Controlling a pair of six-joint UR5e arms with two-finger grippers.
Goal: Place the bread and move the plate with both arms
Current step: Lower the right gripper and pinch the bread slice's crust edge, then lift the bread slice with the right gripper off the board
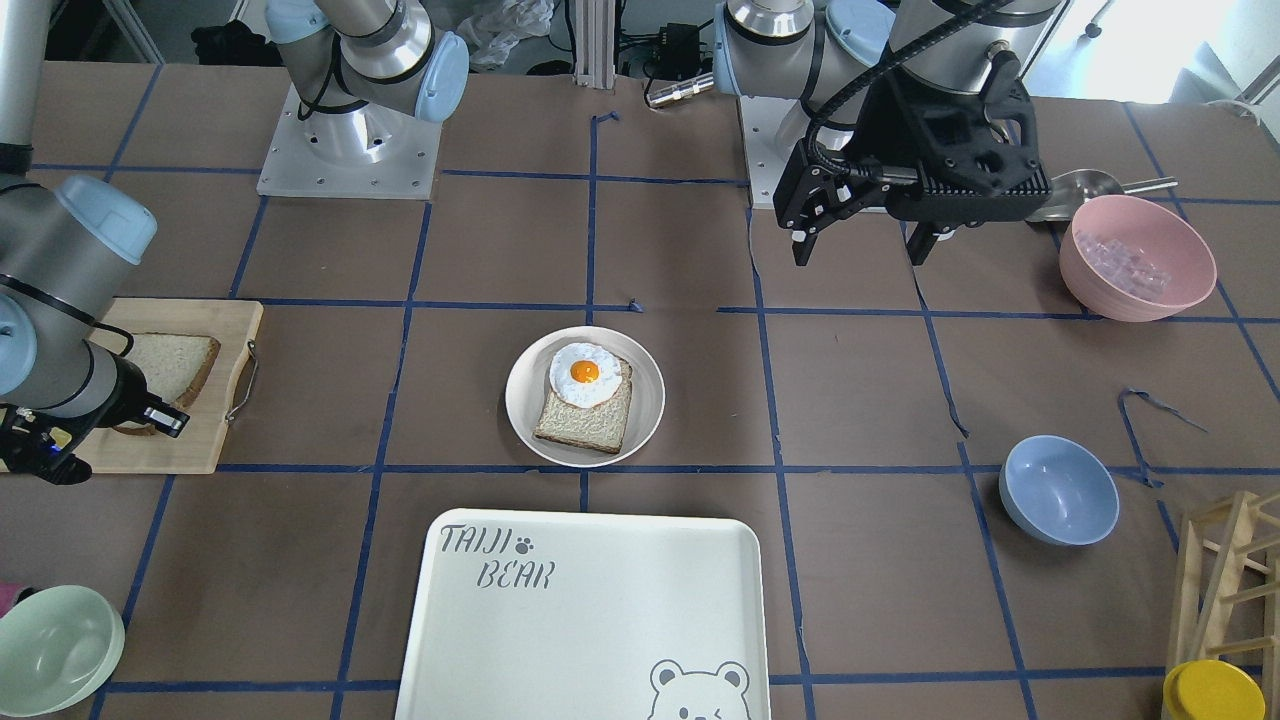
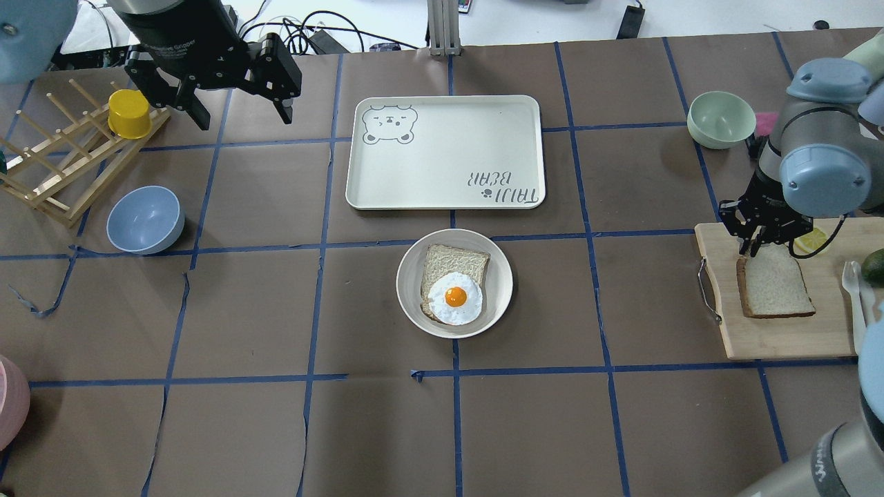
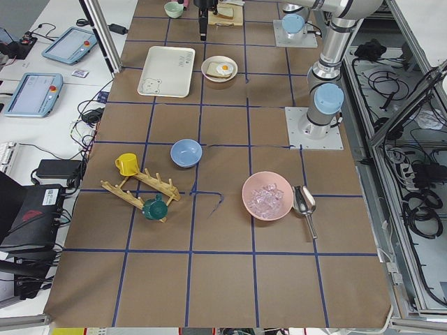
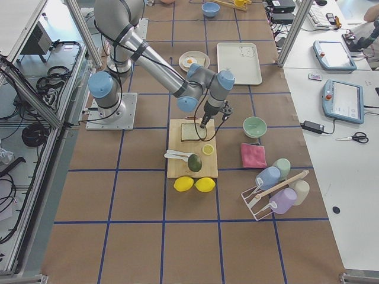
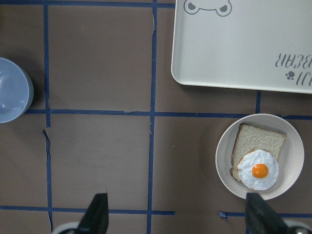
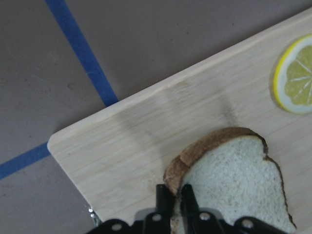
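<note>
The bread (image 2: 777, 284) lies on a wooden cutting board (image 2: 780, 335) at the table's right end, and it also shows in the front view (image 1: 172, 364). My right gripper (image 6: 175, 201) is shut on the bread's crust (image 6: 234, 180) at one rounded corner, and stands at the slice's far left corner in the overhead view (image 2: 754, 246). The plate (image 2: 409, 283) sits mid-table and bears a smaller slice with a fried egg (image 2: 454, 298). My left gripper (image 2: 242, 114) hangs open and empty high over the table's far left; its wrist view shows the plate (image 5: 224, 146) to its lower right.
A white bear-print tray (image 2: 445, 152) lies just beyond the plate. A blue bowl (image 2: 145, 219), a wooden rack (image 2: 55, 172) and a yellow cup (image 2: 129, 114) are on the left. A green bowl (image 2: 722, 119) stands beyond the board. A lemon slice (image 6: 295, 80) lies on the board.
</note>
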